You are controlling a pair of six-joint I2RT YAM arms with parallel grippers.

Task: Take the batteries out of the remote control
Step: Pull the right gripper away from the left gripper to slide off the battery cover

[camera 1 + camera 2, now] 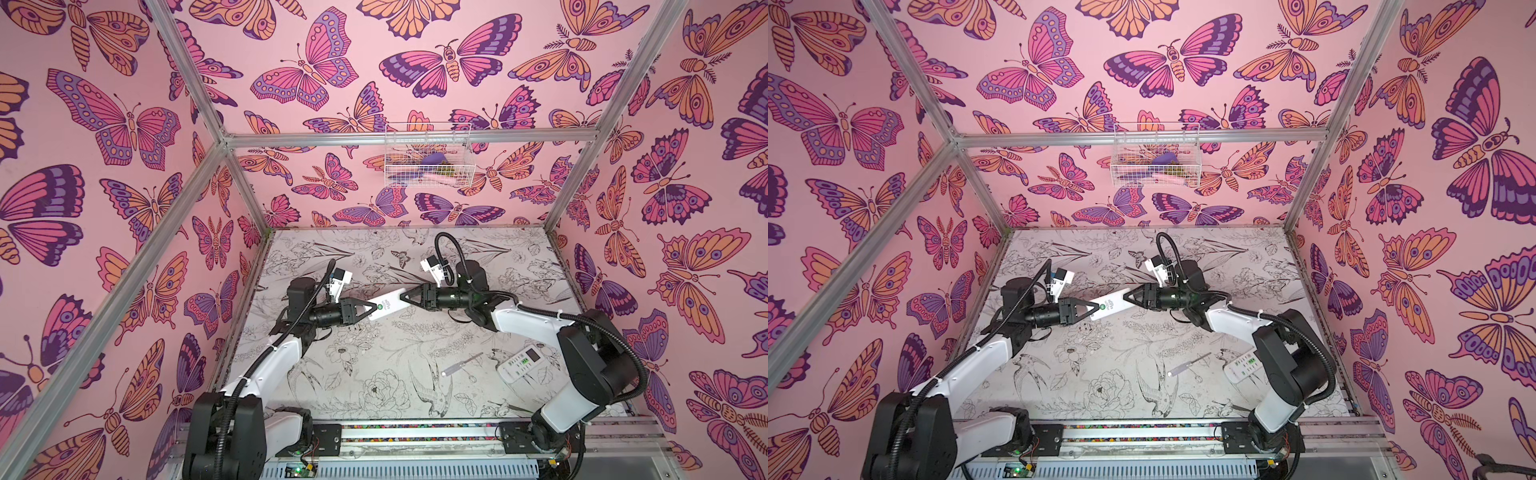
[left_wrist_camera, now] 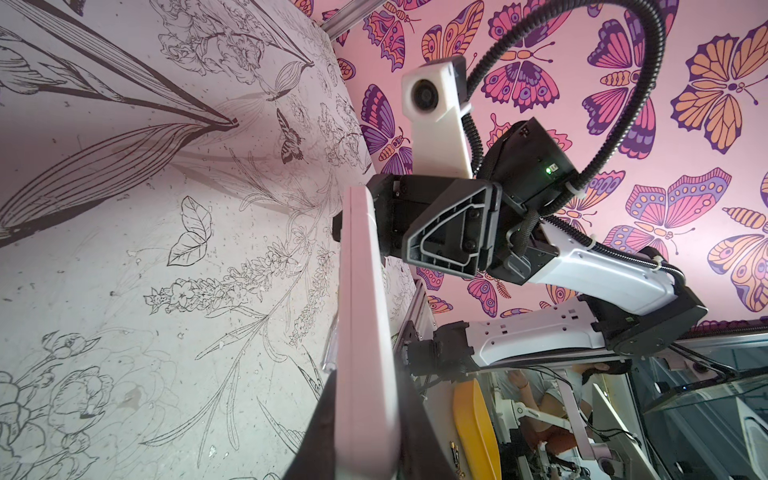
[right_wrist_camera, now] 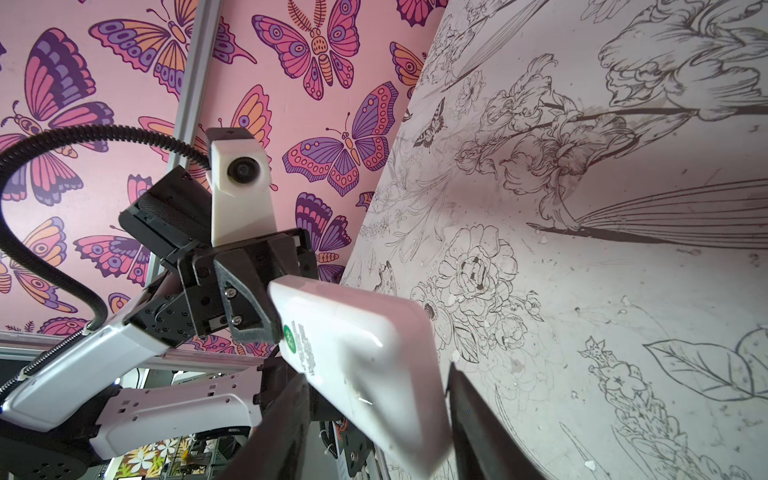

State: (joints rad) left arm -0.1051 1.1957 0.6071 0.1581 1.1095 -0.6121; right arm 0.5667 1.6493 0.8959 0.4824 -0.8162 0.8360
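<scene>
Top views, both: white remote control [image 1: 390, 305] up off the tabletop [image 1: 353, 374], bridging left gripper [image 1: 371, 309] and right gripper [image 1: 402, 296]. Long axis straight from one set of jaws to the other, label side with green round sticker facing up.

Left jaws clenched on the sticker end; from left wrist view, remote edge-on between them. Right jaws straddling the opposite end. From right wrist view, jaws still part open, so not yet gripping, merely bracketing.

Batteries: none visible in any view. Judged to be inside the body, cover not yet off. No cover seam made out on the upper face, and cannot tell which end houses them.

Coming move judged to turn on the right jaws: already at the free end, in line with the axis.

Around: second remote [image 1: 521, 363] with display and clear-handled screwdriver [image 1: 461, 363] down on the tabletop, on the near side of the right jaws, well apart. Wire basket [image 1: 428, 156] far beyond both jaws. Nothing between the jaws but the remote.
</scene>
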